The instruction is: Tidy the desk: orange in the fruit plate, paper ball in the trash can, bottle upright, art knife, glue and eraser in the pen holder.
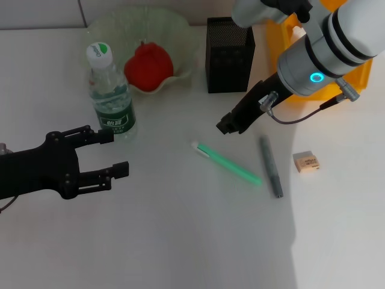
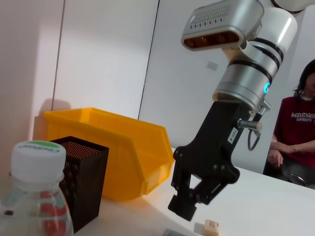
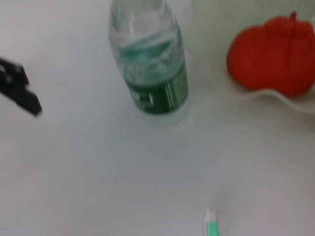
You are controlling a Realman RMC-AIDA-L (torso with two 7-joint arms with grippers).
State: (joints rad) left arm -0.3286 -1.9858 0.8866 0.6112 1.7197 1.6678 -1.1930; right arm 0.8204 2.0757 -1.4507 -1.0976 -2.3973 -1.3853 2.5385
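My right claw point(image 1: 231, 124) hangs in the middle of the frame, just above the tabletop point(image 1: 180, 241), its jaws close together and holding nothing. My left claw point(image 1: 108, 153) waits at the left edge with its fingers spread, empty, just below the bottle point(image 1: 110, 99), which stands upright. The orange point(image 1: 148, 66) sits in the fruit plate point(image 1: 114, 27) at the upper left.

Three things lie loose below and to the right of my right claw. The green art knife point(image 1: 228, 163) lies nearest, slanting; I judge it light, stiff and thin, so it may skid on the smooth surface. I would take it across its narrow width near the middle. The grey glue point(image 1: 271, 166) lies just beside it, a slim stick that could roll. The eraser point(image 1: 306, 162) is small, soft and should pinch easily. The pen holder point(image 1: 229, 55) stands upright at top centre. I see a white paper ball in the yellow bin.
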